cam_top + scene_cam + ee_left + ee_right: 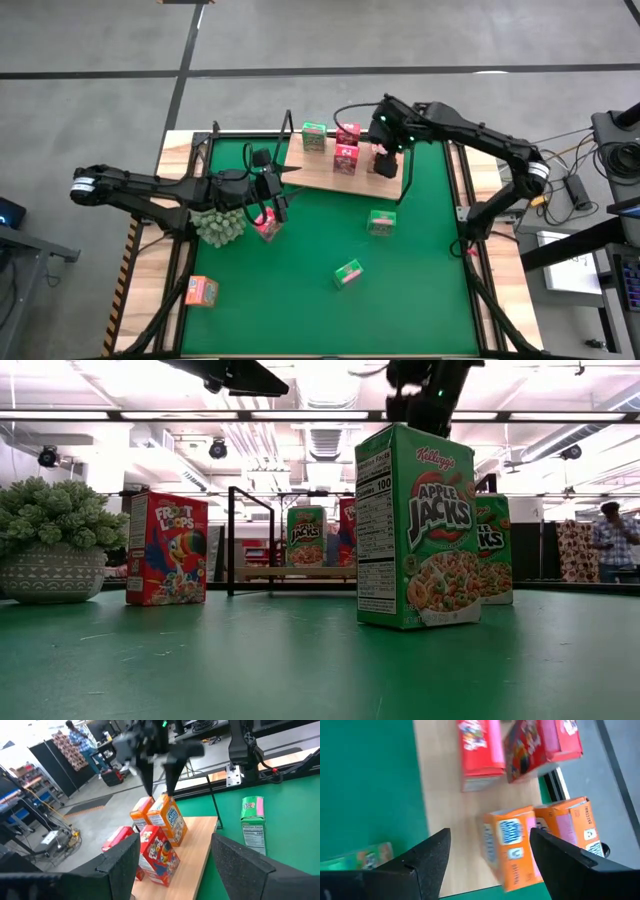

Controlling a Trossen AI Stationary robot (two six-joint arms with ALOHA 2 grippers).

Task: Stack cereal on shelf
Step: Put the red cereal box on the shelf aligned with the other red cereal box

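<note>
High view is showing the right gripper (386, 152) hanging open above two orange boxes (540, 842) on the shelf (330, 178), while the left gripper (272, 195), jaws spread and empty, is hanging high above a pink-red box (267, 226) on the mat, so the right one's closer.

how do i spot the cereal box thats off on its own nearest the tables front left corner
Find the green table mat, then its front-left corner, below the left arm. Just inside the mat's edge lies one orange cereal box, the only orange box not on the shelf.
</note>
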